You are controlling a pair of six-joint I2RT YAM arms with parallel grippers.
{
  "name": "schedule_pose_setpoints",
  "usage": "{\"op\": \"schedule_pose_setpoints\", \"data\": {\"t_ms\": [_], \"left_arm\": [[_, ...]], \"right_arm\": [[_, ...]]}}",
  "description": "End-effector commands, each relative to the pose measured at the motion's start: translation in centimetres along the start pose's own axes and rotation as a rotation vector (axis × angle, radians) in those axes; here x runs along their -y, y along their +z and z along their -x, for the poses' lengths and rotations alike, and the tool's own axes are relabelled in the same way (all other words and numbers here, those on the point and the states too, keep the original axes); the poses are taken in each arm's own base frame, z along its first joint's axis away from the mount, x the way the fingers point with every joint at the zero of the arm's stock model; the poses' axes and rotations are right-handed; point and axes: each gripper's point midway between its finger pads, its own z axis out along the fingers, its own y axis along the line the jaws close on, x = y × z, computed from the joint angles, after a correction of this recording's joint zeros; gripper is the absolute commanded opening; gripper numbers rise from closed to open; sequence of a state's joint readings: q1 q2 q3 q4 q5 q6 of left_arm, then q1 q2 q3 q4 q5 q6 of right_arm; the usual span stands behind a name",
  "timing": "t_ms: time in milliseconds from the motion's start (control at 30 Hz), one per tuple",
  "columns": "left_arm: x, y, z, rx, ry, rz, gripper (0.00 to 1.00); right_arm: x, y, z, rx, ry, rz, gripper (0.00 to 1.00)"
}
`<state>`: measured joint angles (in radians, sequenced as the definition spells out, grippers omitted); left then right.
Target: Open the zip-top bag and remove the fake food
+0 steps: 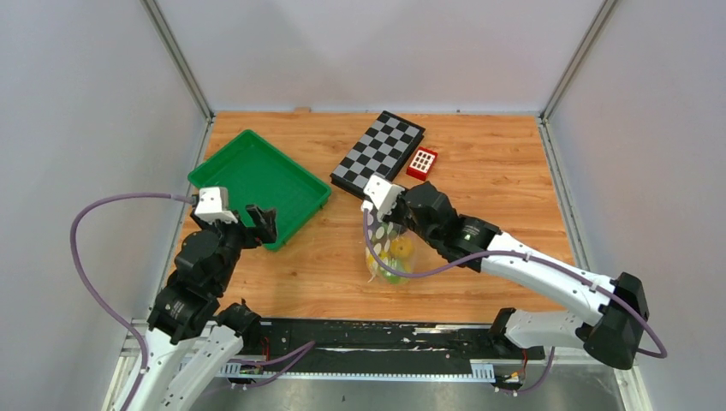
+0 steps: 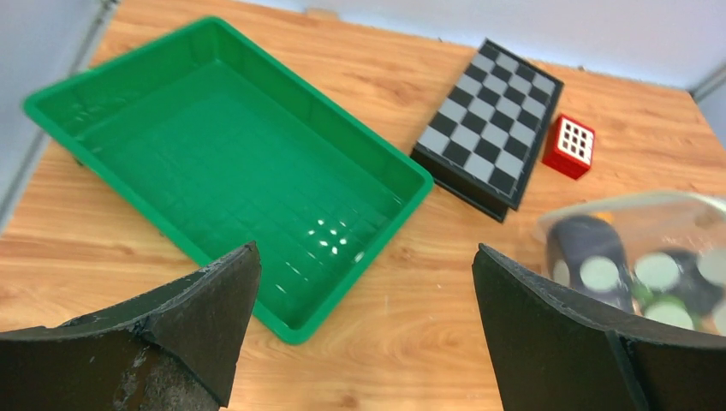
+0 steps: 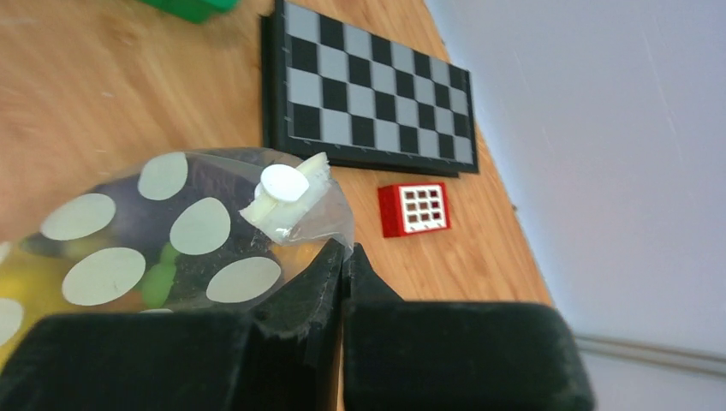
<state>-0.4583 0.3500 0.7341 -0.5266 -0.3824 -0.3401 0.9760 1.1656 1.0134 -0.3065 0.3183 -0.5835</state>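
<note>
The zip-top bag (image 1: 390,250) is clear with white dots and hangs lifted above the table's middle. My right gripper (image 1: 387,214) is shut on its top edge. In the right wrist view the gripper (image 3: 344,250) pinches the bag's (image 3: 180,227) plastic corner. The fake food (image 1: 397,252) sits inside the bag: yellow, green and dark purple pieces. The bag also shows at the right of the left wrist view (image 2: 638,257). My left gripper (image 1: 261,221) is open and empty over the tray's near corner, left of the bag.
A green tray (image 1: 295,205) lies at the left, also in the left wrist view (image 2: 51,107). A folded chessboard (image 1: 378,154) and a red block with white squares (image 1: 421,163) lie at the back.
</note>
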Motion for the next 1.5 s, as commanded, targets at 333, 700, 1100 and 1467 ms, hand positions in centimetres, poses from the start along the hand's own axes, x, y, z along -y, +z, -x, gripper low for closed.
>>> {"op": "schedule_pose_setpoints", "data": {"t_ms": [333,700,1100,1467], "left_arm": [[5.9,1.8,-2.0,-0.145,-0.180,-0.213,1.00],[5.4,1.4,-3.9,-0.199,-0.209,-0.191,1.00],[6.5,-0.4,-10.4,-0.417,-0.327,-0.256,1.00],[8.3,0.0,-17.0,-0.596,-0.450,-0.319,1.00]], "right_arm": [[8.9,1.4,4.3,0.114,-0.254,-0.310,0.00],[-2.0,2.2,5.8,0.143,-0.370,0.013,0.02],[-17.1,-1.5,-3.1,-0.068,-0.147,0.467,0.37],[-17.5,1.7,-9.5,-0.362,0.019,0.344,0.62]]}}
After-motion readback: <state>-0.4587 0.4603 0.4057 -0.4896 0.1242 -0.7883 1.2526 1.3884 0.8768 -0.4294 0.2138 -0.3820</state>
